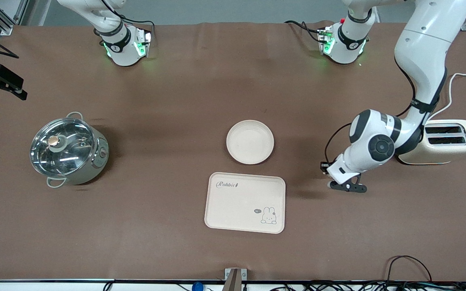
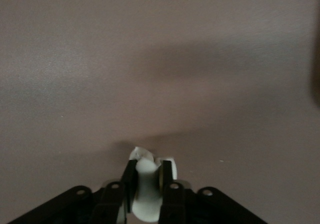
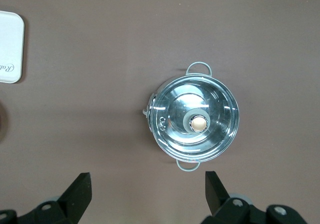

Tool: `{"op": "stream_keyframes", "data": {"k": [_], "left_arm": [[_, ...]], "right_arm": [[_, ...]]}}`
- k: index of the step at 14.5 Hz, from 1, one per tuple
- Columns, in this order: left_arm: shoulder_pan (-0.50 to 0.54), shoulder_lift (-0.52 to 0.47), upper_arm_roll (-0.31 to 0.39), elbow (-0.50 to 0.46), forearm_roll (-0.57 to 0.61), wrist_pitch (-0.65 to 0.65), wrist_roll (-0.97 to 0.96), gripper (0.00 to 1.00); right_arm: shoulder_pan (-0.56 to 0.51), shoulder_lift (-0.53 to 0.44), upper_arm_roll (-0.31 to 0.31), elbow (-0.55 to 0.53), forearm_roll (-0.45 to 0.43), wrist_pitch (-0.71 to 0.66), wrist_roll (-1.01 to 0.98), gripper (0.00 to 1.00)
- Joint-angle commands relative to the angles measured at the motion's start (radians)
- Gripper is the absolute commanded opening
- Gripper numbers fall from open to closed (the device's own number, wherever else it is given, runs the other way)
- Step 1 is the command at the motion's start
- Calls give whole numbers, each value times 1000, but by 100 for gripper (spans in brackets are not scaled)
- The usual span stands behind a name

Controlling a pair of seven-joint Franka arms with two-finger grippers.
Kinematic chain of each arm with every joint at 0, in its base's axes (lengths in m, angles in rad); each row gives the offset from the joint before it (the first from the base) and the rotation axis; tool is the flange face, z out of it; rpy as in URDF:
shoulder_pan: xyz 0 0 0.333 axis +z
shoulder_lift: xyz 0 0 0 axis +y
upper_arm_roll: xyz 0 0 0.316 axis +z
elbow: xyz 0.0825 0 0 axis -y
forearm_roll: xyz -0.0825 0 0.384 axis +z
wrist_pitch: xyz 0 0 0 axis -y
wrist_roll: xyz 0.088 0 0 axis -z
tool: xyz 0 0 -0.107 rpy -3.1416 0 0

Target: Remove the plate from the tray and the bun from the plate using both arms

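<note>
The round cream plate [image 1: 250,142] lies empty on the brown table, just farther from the front camera than the rabbit tray [image 1: 245,203]. My left gripper [image 1: 346,187] is low over the table between the tray and the toaster. In the left wrist view the left gripper [image 2: 148,165] is shut on the pale cream bun [image 2: 146,184], which is squeezed between the black fingers. My right gripper [image 3: 148,184] is open and empty, high over the table beside the pot [image 3: 196,118]. It is at the left edge of the front view.
A steel pot with a glass lid [image 1: 68,150] stands toward the right arm's end. A cream toaster [image 1: 451,141] stands toward the left arm's end, right beside the left arm's elbow. The tray's corner [image 3: 10,46] shows in the right wrist view.
</note>
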Motion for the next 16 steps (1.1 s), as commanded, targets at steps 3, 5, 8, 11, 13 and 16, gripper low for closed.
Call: {"op": "stream_keyframes", "data": {"k": [3,5,8,11,13,16], "left_arm": [[4,-11,-20,24,13,0,7,100],[16,-67,-18,56,16,-29,18,100],[71,-191,-28,131,8,-200,39,100],[81,-363,-41,191,1,-406,45,100],[82,-454,-40,223,-28,-520,48,100],[85,-552,-25,283,-88,-687,52,100]], "right_arm": [[4,-10,3,-12,-19,2,-8,100],[4,-9,3,-12,-19,-1,-8,100],[1,-9,3,-12,-17,-7,-8,100],[1,-9,2,-12,-17,-9,-6,100],[1,-9,2,-12,-16,-9,-8,100],[1,-9,2,-12,-17,-9,-8,100]]}}
